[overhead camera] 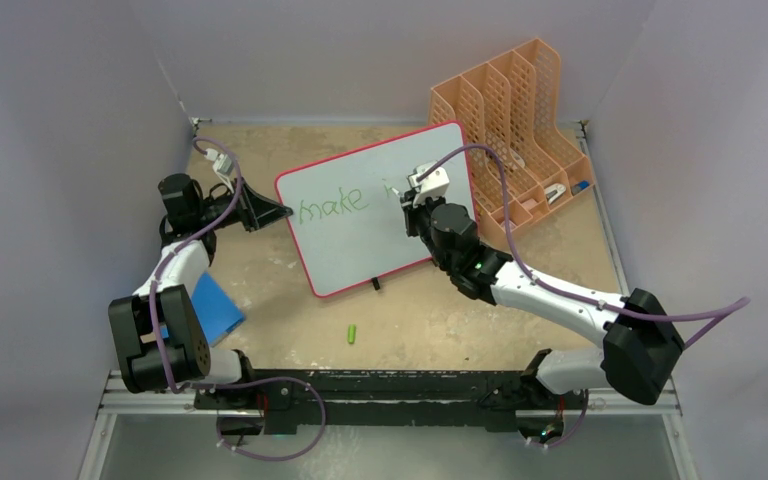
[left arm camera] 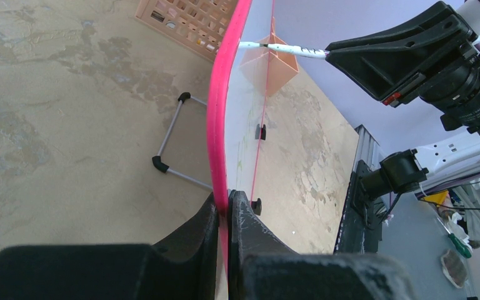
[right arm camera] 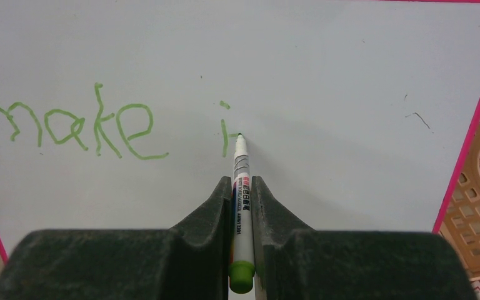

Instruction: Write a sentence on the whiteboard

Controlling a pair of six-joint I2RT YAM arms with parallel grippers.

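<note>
- The whiteboard stands propped at a tilt in the middle of the table, just beside the orange file rack.
- The left gripper is closed onto the board's pink rim at its left edge. The jaws are nearly together, with only the rim between them.
- The right gripper is clamped tight round a green marker, whose tip touches the board face.
- Of the sentence, one whole word, "make", is written in green. To its right stand a dot and a short stem, and a small stroke runs from the stem to the pen tip.
- My judgement is that the task is under halfway. The second word is only begun, and the wide white area below and to the right is unmarked.
- Count: one whiteboard, one marker, one finished word and one letter in progress.
- Also one small green piece lying loose on the table near the board's lower edge — probably the marker's cap.
- One blue pad lies by the left arm, and there is one rack with several compartments holding a few small items too small to name.
</note>
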